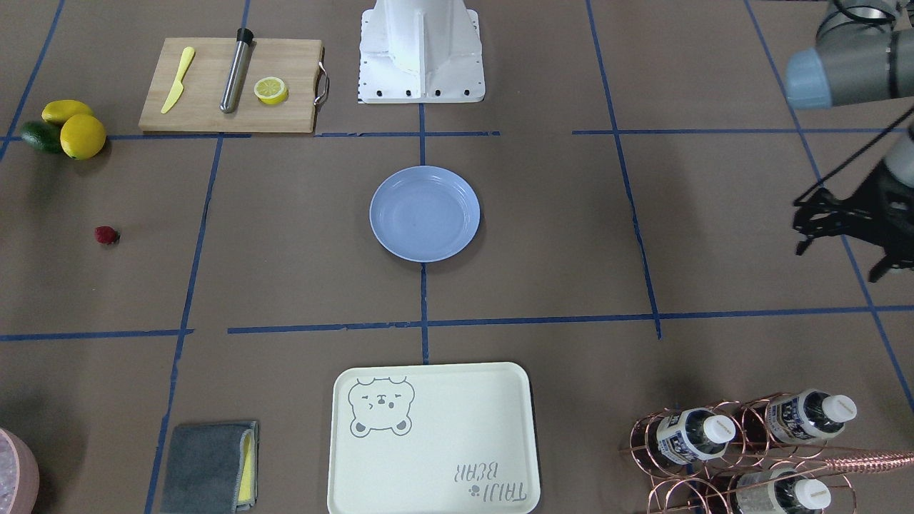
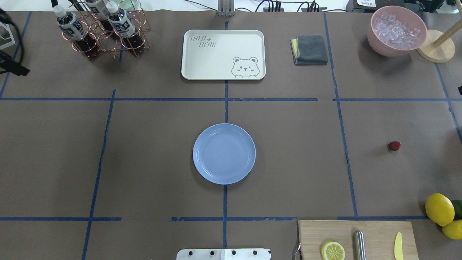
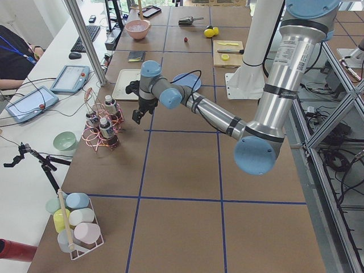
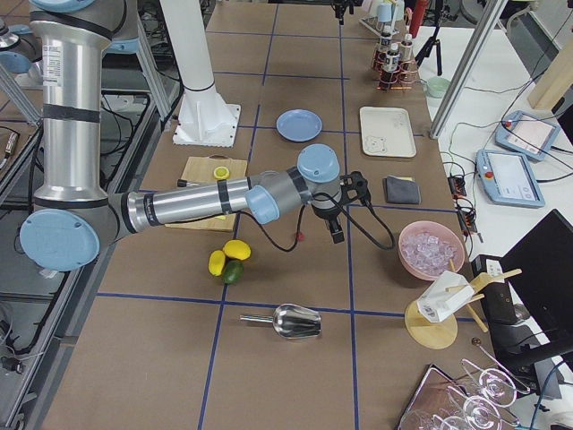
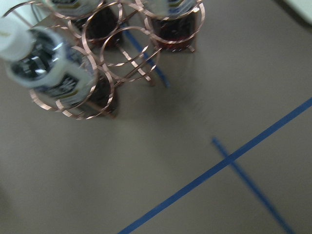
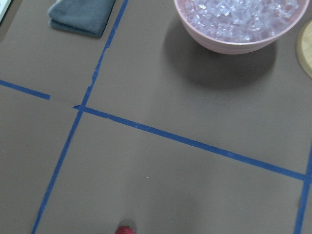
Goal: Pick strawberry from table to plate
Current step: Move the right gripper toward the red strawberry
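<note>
The strawberry (image 2: 394, 146), small and dark red, lies alone on the brown table (image 2: 151, 155) on my right side; it also shows as the strawberry (image 1: 106, 235) and at the bottom edge of the right wrist view, strawberry (image 6: 125, 230). The empty blue plate (image 2: 224, 153) sits at the table's centre. My right gripper (image 4: 336, 229) hovers above the table between the strawberry and the ice bowl; it is open. My left gripper (image 1: 797, 228) hangs far off beside the bottle rack, open and holding nothing.
A cutting board (image 2: 364, 231) with a lemon half, a metal rod and a yellow knife lies near my base. Lemons (image 2: 439, 208) sit at the right edge. A cream tray (image 2: 223, 54), grey cloth (image 2: 311, 49), pink ice bowl (image 2: 396, 30) and bottle rack (image 2: 101, 32) line the far side.
</note>
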`<action>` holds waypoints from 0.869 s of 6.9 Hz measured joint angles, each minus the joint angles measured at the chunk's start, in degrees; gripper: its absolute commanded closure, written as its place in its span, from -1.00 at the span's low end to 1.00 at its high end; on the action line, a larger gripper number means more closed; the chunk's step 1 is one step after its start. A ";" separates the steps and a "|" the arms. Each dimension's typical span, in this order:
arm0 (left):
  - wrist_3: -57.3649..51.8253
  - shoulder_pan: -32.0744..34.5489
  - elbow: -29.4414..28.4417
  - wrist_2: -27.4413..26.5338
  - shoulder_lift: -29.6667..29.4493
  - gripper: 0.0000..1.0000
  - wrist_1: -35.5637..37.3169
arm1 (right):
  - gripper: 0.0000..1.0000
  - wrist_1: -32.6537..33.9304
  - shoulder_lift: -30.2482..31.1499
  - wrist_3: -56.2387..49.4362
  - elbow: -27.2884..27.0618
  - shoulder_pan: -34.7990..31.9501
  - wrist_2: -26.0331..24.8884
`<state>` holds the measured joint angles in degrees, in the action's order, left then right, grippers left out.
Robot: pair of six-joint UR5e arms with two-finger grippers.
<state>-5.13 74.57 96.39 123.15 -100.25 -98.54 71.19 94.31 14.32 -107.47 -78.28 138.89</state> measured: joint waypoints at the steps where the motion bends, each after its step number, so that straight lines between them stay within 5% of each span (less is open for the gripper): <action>1: -6.70 6.49 -3.99 1.34 2.19 -1.00 1.40 | -1.00 -0.03 0.05 2.39 -1.24 2.88 0.39; 4: -11.89 16.64 -4.54 12.98 13.97 -1.00 2.24 | -0.99 0.05 0.53 3.74 -2.79 6.44 -0.08; 6: -11.85 17.14 -2.21 14.44 15.69 -1.00 3.19 | -1.00 -0.74 1.92 5.66 -3.20 8.43 -3.27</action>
<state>-16.98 91.71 94.18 137.59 -84.56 -95.34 70.45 96.24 19.98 -110.66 -69.85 135.62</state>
